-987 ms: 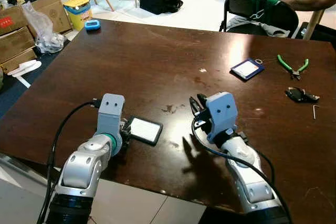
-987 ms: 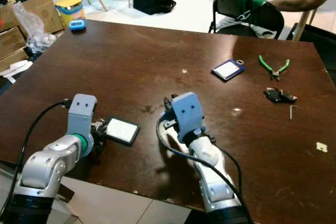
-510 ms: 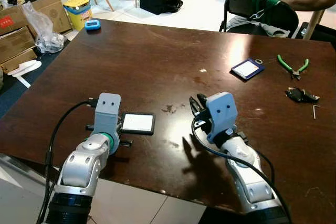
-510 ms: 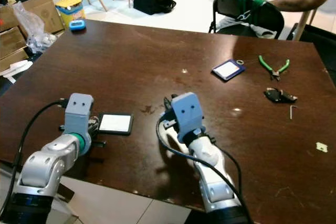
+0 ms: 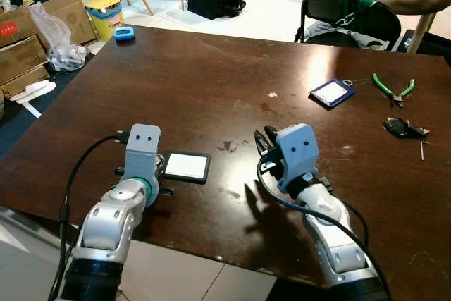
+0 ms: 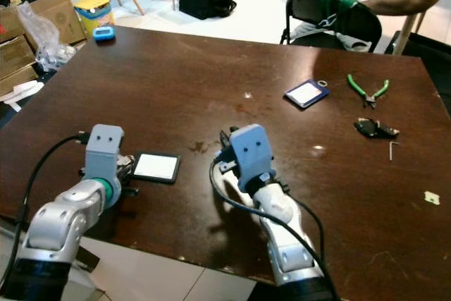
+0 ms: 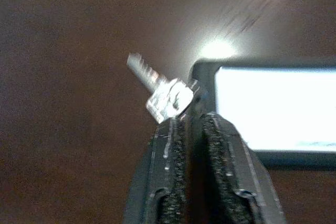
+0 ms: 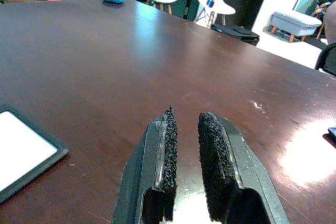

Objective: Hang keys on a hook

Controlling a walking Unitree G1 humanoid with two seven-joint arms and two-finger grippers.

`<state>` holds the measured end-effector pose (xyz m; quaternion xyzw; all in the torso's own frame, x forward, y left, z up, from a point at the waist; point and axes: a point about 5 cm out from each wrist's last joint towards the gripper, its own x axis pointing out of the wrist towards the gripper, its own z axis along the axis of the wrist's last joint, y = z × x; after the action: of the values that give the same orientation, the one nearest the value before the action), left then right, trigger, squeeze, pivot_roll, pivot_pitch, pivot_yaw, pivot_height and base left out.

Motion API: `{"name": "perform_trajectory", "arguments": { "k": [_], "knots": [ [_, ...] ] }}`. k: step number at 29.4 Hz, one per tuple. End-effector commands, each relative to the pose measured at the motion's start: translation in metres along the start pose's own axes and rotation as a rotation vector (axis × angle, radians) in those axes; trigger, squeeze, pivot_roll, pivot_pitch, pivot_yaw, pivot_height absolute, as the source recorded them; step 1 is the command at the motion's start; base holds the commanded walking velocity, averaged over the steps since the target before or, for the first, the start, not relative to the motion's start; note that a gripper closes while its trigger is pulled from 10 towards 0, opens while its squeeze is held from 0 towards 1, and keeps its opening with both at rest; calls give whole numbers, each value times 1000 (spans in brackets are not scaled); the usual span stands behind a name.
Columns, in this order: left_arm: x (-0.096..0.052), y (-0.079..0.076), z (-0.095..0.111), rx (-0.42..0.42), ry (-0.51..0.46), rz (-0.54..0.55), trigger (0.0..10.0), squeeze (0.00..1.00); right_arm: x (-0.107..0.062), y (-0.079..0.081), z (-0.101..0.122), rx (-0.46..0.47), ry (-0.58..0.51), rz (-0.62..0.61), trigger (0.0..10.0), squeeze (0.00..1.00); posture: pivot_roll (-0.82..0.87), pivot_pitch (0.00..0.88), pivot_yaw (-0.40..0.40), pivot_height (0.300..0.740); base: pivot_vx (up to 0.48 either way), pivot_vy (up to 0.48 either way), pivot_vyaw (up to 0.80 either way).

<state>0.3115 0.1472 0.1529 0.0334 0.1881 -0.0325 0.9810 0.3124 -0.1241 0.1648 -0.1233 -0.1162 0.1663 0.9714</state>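
Note:
My left gripper (image 7: pixel 190 121) is shut on a small silver key (image 7: pixel 157 92), whose toothed blade sticks out past the fingertips just above the dark wooden table (image 5: pixel 197 82). The key sits at the corner of a flat white plate with a black frame (image 5: pixel 187 166), which lies on the table right in front of that gripper. My right gripper (image 8: pixel 186 116) hovers low over the table's middle with a narrow gap between its pads and nothing in it. A black key fob (image 5: pixel 404 128) lies far right.
A blue card holder with a ring (image 5: pixel 331 92), green pliers (image 5: pixel 392 88) and an Allen key (image 5: pixel 423 150) lie at the right. A small blue object (image 5: pixel 124 33) sits at the far left corner. A person sits beyond a black chair (image 5: pixel 349 15).
My left gripper swung left and turned; the white plate in front of it went from skewed to nearly square and shifted slightly left and away from me. The right arm stayed still.

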Motion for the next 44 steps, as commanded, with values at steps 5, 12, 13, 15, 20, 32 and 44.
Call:
{"name": "perform_trajectory", "arguments": {
  "k": [5,12,13,15,20,32,44],
  "knots": [
    [-4,-6,9,1,-32,-43,10000,1000,0,5,-2,9,11,15,10000,0,-99,125,124,740,0,0,0],
    [11,-14,9,7,-19,-21,10000,1000,1,4,-3,6,10,13,10000,0,-110,120,127,740,0,0,0],
    [16,-16,8,14,-8,-12,10000,0,0,4,-3,4,11,12,10000,0,-111,118,127,740,0,0,0],
    [20,-18,6,16,4,-2,10000,0,0,3,-3,4,11,11,10000,0,-111,118,127,740,0,0,0],
    [27,-17,2,9,25,35,10000,0,0,4,-3,4,11,12,10000,0,-115,114,128,740,0,0,0],
    [26,2,-5,-11,55,98,9098,0,0,5,-3,5,10,16,10000,0,-109,116,126,740,0,0,0],
    [25,7,-16,-6,76,120,863,0,-1,4,-3,5,11,17,10000,0,-111,118,124,740,0,0,0]
  ]
}}
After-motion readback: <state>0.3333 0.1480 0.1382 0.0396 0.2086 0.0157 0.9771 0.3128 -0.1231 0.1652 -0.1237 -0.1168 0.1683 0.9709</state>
